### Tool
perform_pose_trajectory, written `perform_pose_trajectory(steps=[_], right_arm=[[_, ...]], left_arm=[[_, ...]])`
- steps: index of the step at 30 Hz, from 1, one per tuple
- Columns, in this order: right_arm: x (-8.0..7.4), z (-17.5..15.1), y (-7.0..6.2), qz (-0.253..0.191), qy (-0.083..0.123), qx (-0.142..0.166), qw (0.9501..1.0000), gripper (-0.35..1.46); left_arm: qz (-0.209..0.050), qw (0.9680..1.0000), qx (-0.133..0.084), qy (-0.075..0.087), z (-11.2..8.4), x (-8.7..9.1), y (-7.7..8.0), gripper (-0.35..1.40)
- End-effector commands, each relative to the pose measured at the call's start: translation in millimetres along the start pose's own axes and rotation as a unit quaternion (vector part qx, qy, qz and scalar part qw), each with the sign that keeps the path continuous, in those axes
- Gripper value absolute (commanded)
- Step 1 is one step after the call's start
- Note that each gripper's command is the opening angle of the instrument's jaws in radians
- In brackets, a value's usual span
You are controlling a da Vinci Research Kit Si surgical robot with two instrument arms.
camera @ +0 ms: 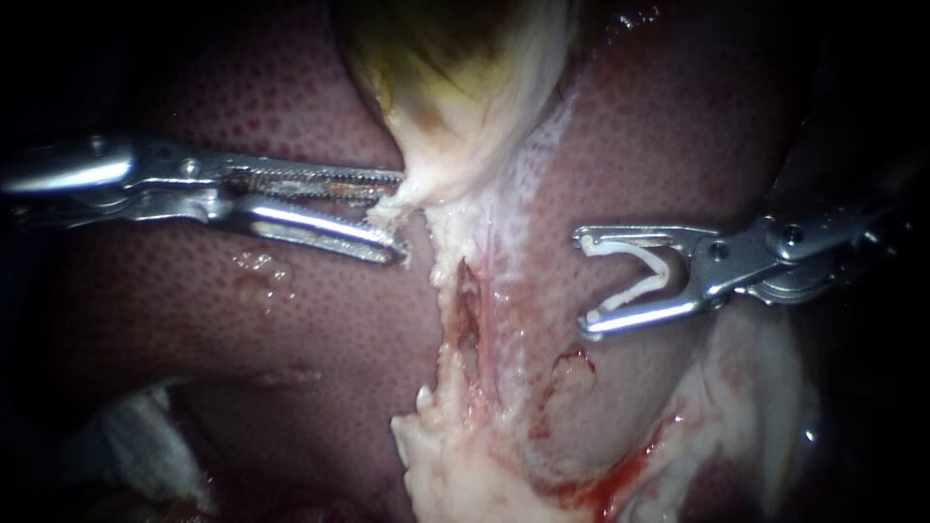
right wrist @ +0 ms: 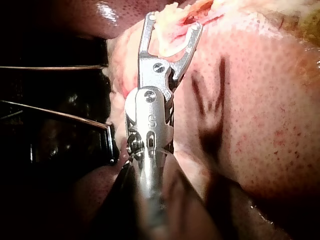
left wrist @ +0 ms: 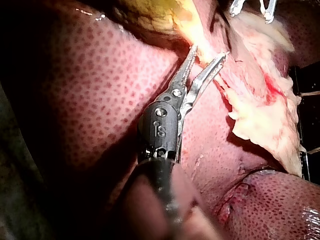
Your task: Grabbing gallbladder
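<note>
The left instrument [camera: 400, 217] comes in from the left over the liver [camera: 242, 320], and its jaws stand apart with a clear gap, released and not clenched on anything. The toothed upper jaw touches the pale lower end of the gallbladder [camera: 455, 87], and a small tag of this pale tissue sits between the two tips, but the lower jaw lies a little apart from it. The gallbladder itself is at the far middle of the scene, yellow-green and dark, and it narrows toward the near side into a whitish strip that runs down between the two liver lobes. In this strip there is a raw red slit, and some blood [camera: 620, 479] lies at the near right. The left wrist view shows the same: the left instrument [left wrist: 207, 52] is spread open, with the gallbladder [left wrist: 155, 17] just ahead of its tips. The right instrument [camera: 581, 281] enters from the right and stays well apart from the gallbladder, over the right lobe. Its jaws are wide, yet both press on a white clip [camera: 620, 247] carried between them, so it is grasping the clip. The right wrist view also shows this clip [right wrist: 172, 51] inside the right instrument [right wrist: 173, 22].
</note>
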Motion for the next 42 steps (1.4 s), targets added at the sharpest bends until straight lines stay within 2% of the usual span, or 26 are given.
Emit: perform_pose_trajectory(steps=[1, 5, 7, 10, 13, 19, 36, 40, 42], right_arm=[[0.0, 0.0, 0.0, 0.000, 0.000, 0.000, 1.0000, 0.59], [0.0, 0.0, 0.0, 0.000, 0.000, 0.000, 1.0000, 0.59], [0.0, 0.0, 0.0, 0.000, 0.000, 0.000, 1.0000, 0.59], [0.0, 0.1, 0.0, 0.000, 0.000, 0.000, 1.0000, 0.59], [0.0, 0.1, 0.0, 0.000, 0.000, 0.000, 1.0000, 0.59], [0.0, 0.1, 0.0, 0.000, 0.000, 0.000, 1.0000, 0.59], [0.0, 0.1, 0.0, 0.000, 0.000, 0.000, 1.0000, 0.59], [0.0, 0.1, 0.0, 0.003, 0.000, 0.000, 1.0000, 0.59], [0.0, 0.1, 0.0, 0.003, 0.000, 0.000, 1.0000, 0.59]], left_arm=[[0.000, 1.0000, 0.003, 0.000, 0.2, -0.1, -0.2, 0.22], [-0.003, 0.9999, 0.012, 0.000, 0.4, -0.2, -0.7, 0.17], [-0.003, 0.9999, 0.017, 0.001, 0.5, -0.3, -0.9, 0.02], [-0.002, 0.9998, 0.017, -0.005, 0.0, -0.6, -1.1, -0.08], [-0.005, 0.9998, 0.016, -0.014, -1.0, -0.8, -1.1, -0.35], [-0.008, 0.9997, 0.015, -0.020, -1.9, -0.8, -1.3, -0.35], [-0.013, 0.9996, 0.014, -0.020, -2.9, -1.0, -1.1, -0.35], [-0.015, 0.9996, 0.009, -0.021, -4.5, -0.5, -1.7, -0.35], [-0.017, 0.9995, 0.016, -0.023, -5.8, 0.0, -2.2, -0.35]])
